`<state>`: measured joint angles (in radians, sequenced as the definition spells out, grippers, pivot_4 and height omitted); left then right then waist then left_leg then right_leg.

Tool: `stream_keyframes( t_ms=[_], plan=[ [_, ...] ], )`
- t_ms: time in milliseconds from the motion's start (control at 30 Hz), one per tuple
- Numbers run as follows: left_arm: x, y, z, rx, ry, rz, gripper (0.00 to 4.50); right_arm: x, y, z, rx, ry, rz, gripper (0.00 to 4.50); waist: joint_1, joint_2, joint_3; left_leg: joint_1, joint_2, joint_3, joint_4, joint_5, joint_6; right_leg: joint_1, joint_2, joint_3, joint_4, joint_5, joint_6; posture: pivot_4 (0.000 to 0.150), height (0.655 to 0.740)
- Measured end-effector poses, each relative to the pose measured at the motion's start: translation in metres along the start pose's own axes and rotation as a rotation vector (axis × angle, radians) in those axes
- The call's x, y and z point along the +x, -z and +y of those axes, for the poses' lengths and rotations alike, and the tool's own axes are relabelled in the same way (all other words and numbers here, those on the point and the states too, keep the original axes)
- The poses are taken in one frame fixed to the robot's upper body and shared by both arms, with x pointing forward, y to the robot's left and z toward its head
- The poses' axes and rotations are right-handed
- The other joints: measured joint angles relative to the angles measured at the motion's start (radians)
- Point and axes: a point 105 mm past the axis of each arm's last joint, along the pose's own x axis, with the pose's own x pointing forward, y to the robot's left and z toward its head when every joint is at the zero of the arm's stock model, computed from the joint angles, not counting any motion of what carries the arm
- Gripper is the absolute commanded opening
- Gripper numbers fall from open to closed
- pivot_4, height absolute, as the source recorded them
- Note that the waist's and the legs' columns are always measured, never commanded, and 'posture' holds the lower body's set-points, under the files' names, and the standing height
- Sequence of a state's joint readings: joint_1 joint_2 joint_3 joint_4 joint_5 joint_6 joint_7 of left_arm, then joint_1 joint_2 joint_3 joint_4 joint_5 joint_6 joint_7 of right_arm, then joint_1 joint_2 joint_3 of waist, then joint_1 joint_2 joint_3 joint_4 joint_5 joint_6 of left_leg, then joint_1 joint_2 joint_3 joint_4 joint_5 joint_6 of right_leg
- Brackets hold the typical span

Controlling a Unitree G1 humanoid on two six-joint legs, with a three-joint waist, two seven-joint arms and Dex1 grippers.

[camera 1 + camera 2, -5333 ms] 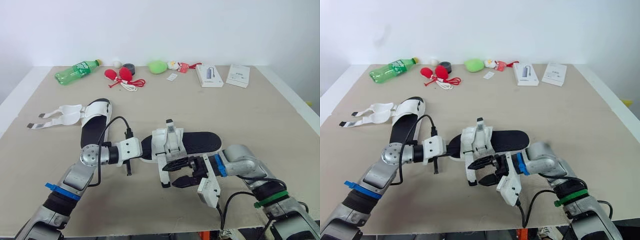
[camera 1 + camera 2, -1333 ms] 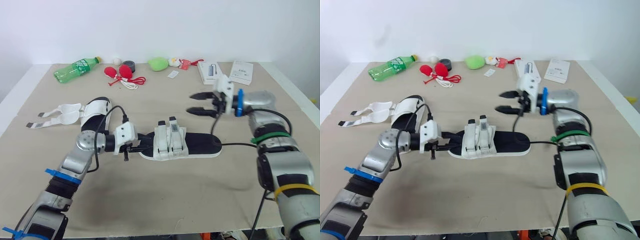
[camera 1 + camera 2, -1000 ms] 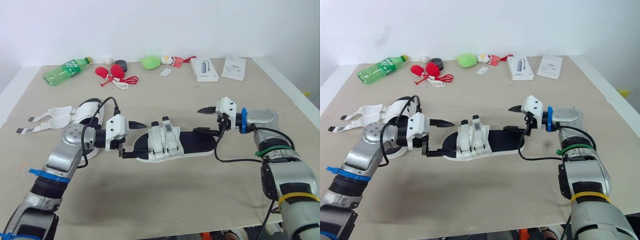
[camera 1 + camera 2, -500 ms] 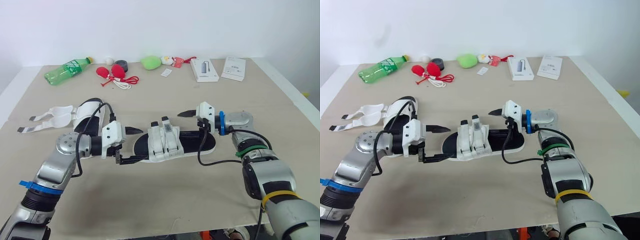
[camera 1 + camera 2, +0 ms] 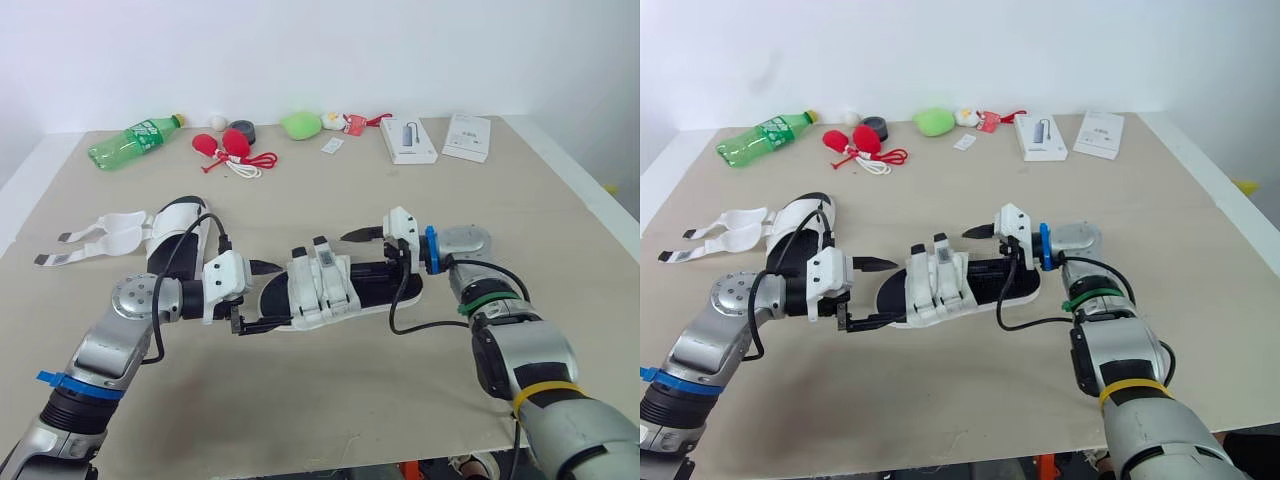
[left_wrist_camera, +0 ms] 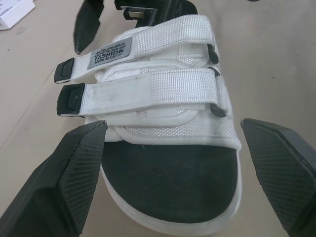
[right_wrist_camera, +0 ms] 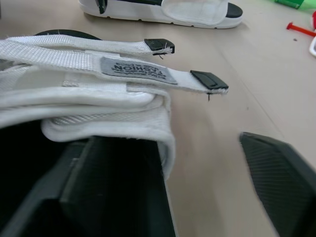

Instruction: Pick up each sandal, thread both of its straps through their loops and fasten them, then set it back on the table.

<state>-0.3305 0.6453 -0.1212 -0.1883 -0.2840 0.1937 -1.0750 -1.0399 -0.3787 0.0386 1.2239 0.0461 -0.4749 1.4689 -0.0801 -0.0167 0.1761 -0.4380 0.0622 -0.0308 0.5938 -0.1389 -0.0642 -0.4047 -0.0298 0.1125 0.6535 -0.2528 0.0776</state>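
Far out to the left of the middle sandal I see the second sandal lying flat on the surface. Its loose straps are spread out on the side away from the middle sandal.

Next comes my left arm. The left jaws are wide open and straddle the middle sandal's left end. One finger is at the far side of that end and the other runs low along its near edge. On the left wrist camera both fingers flank the sole, but I cannot tell whether either one touches it.

The middle sandal lies sole-down on the surface, lengthwise between my two arms. Both of its straps cross the white upper and pass through their loops, with the black tips sticking out on the far side. The strap further from the left jaws carries a grey label.

At the middle sandal's right end the right jaws are also spread wide. One finger lies beyond the sandal's far edge, on the side of the strap tips. The other sits over the black footbed, and I cannot tell whether it rests on it.

Well behind the middle sandal, along the back of the surface, I make out a green bottle, red things with a cord, a dark roll, a green lump, a white box and a white booklet.
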Motion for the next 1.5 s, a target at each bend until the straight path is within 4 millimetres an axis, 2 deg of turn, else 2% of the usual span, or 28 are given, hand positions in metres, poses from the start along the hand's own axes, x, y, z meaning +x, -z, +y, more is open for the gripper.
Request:
stream_keyframes(
  t_ms=[100, 233, 267, 600, 800, 900, 933, 1033, 1100, 1133, 1233, 1267, 1333, 1367, 1500],
  plan=[
    [0.0, 0.002, -0.001, -0.003, -0.001, 0.004, 4.5, 0.003, 0.0, 0.003, 0.022, -0.029, -0.009, 2.0, 0.0, 0.0, 0.0, 0.0, 0.0, 0.0, 0.0, 0.0, 0.0, 0.0, 0.0, 0.0, 0.001, 0.0, 0.0, 0.15, 0.74],
    [0.0, 0.003, -0.001, -0.002, -0.003, 0.011, 4.5, 0.005, 0.0, 0.006, 0.039, -0.045, -0.018, 0.14, 0.0, 0.0, 0.0, 0.0, 0.0, 0.0, 0.002, 0.0, 0.0, 0.0, 0.0, 0.0, 0.002, 0.0, 0.0, 0.15, 0.74],
    [0.0, 0.003, -0.001, -0.001, -0.004, 0.011, 4.5, 0.005, 0.0, 0.006, 0.04, -0.048, -0.018, 0.05, 0.0, 0.0, 0.0, 0.0, 0.0, 0.0, 0.002, 0.0, 0.0, 0.0, 0.0, 0.0, 0.002, 0.0, 0.0, 0.15, 0.74],
    [-0.001, 0.004, -0.001, -0.003, -0.01, 0.017, 4.5, 0.009, 0.0, 0.008, 0.091, -0.053, -0.05, 0.05, 0.0, 0.0, 0.0, 0.0, 0.0, 0.0, 0.003, 0.0, 0.0, 0.0, 0.0, 0.0, 0.004, 0.0, 0.0, 0.15, 0.74],
    [0.001, 0.004, 0.001, -0.006, -0.023, 0.008, 4.5, 0.003, -0.002, -0.006, 0.176, 0.081, -0.122, 0.05, 0.0, 0.0, 0.0, 0.0, 0.0, -0.001, 0.005, 0.0, 0.0, 0.0, 0.0, 0.0, 0.007, 0.0, 0.0, 0.15, 0.74],
    [0.004, 0.003, 0.002, -0.014, -0.032, -0.009, 4.5, -0.015, 0.004, -0.019, 0.241, 0.261, -0.175, 0.05, 0.002, 0.0, 0.0, 0.0, 0.0, -0.001, 0.006, 0.0, 0.0, 0.0, 0.0, 0.0, 0.008, -0.001, 0.0, 0.15, 0.74],
    [0.005, 0.003, 0.004, -0.016, -0.05, -0.023, 4.5, -0.031, 0.012, -0.028, 0.278, 0.417, -0.192, 0.05, 0.007, -0.001, 0.0, 0.0, 0.0, -0.001, 0.006, 0.0, 0.0, 0.0, 0.0, 0.0, 0.008, -0.001, 0.0, 0.15, 0.74],
    [0.008, 0.002, 0.008, -0.023, -0.074, -0.035, 4.5, -0.046, 0.021, -0.036, 0.305, 0.579, -0.185, 0.05, 0.007, -0.001, 0.0, -0.001, 0.0, -0.001, 0.007, 0.0, 0.0, 0.0, 0.0, 0.0, 0.009, -0.001, 0.0, 0.15, 0.74],
    [0.011, -0.001, 0.014, -0.027, -0.109, -0.057, 4.5, -0.063, 0.029, -0.042, 0.334, 0.758, -0.176, 0.05, 0.009, -0.001, 0.001, -0.001, 0.0, -0.001, 0.007, 0.0, 0.0, 0.0, 0.0, 0.0, 0.009, -0.001, 0.0, 0.15, 0.74],
    [0.014, -0.002, 0.017, -0.024, -0.135, -0.066, 4.5, -0.083, 0.034, -0.047, 0.36, 0.954, -0.176, 0.05, 0.011, -0.001, 0.0, -0.001, 0.0, -0.002, 0.007, 0.0, 0.0, 0.0, 0.0, 0.0, 0.01, -0.001, 0.0, 0.15, 0.74],
    [0.023, -0.003, 0.019, -0.033, -0.165, -0.075, 4.5, -0.127, 0.045, -0.046, 0.461, 1.321, -0.177, 0.05, 0.011, -0.001, 0.0, -0.001, 0.0, -0.002, 0.007, 0.0, 0.0, -0.001, 0.0, 0.0, 0.01, -0.001, 0.0, 0.15, 0.74],
    [0.026, -0.003, 0.018, -0.033, -0.163, -0.075, 4.5, -0.134, 0.047, -0.044, 0.487, 1.395, -0.177, 0.05, 0.01, -0.001, 0.0, -0.001, 0.0, -0.002, 0.007, 0.0, 0.0, -0.001, 0.0, 0.0, 0.01, -0.001, 0.0, 0.15, 0.74],
    [0.033, -0.004, 0.014, -0.038, -0.15, -0.075, 4.5, -0.145, 0.051, -0.041, 0.541, 1.52, -0.161, 0.05, 0.009, -0.001, 0.0, 0.0, 0.0, -0.002, 0.007, 0.0, 0.0, -0.001, 0.0, 0.0, 0.011, -0.001, 0.0, 0.15, 0.74],
    [0.038, -0.005, 0.012, -0.041, -0.139, -0.081, 4.5, -0.153, 0.055, -0.035, 0.558, 1.622, -0.095, 0.05, 0.007, -0.001, 0.0, 0.0, 0.0, -0.002, 0.007, 0.0, 0.0, -0.001, 0.0, 0.0, 0.011, -0.001, 0.0, 0.15, 0.74],
    [0.044, -0.01, 0.012, -0.039, -0.141, -0.103, 4.5, -0.161, 0.059, -0.03, 0.561, 1.712, -0.016, 0.05, 0.006, -0.001, 0.0, 0.0, 0.0, -0.002, 0.007, 0.001, 0.001, -0.001, 0.0, 0.0, 0.011, -0.001, 0.0, 0.15, 0.74]
  ],
)
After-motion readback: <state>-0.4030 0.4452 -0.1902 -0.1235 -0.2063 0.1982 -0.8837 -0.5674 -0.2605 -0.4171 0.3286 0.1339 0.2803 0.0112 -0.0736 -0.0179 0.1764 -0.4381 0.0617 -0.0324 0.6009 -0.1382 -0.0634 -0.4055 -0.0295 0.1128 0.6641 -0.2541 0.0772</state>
